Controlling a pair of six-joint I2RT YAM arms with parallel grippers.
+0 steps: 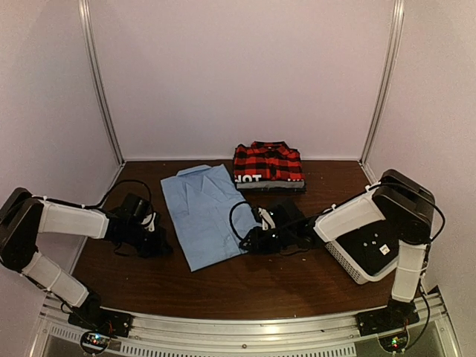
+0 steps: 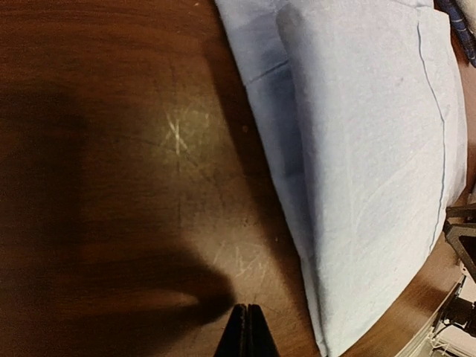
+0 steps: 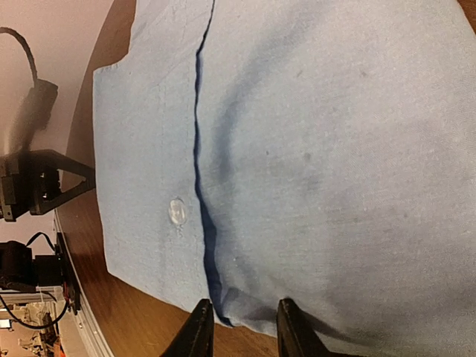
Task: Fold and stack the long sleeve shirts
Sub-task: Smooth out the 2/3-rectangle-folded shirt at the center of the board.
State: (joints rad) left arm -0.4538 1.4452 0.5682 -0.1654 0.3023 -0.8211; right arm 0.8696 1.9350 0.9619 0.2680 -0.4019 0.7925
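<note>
The light blue shirt (image 1: 202,212) is lying centrally on the table (image 1: 245,286), its long axis running from far edge to near edge. The right end effector (image 3: 244,327), the nearer one, is hovering part open and empty at the shirt's near right corner. The left end effector (image 2: 245,335) is hanging closed and empty beside its left side.

The top external camera sits high behind the near edge of the wooden table (image 1: 223,286), facing down and forward across it to the far wall (image 1: 238,74); the left wrist camera looks down from close above at the left edge of the light blue shirt (image 2: 372,149); the right wrist camera, nearer still, views its near right corner; all three share that shirt.
</note>
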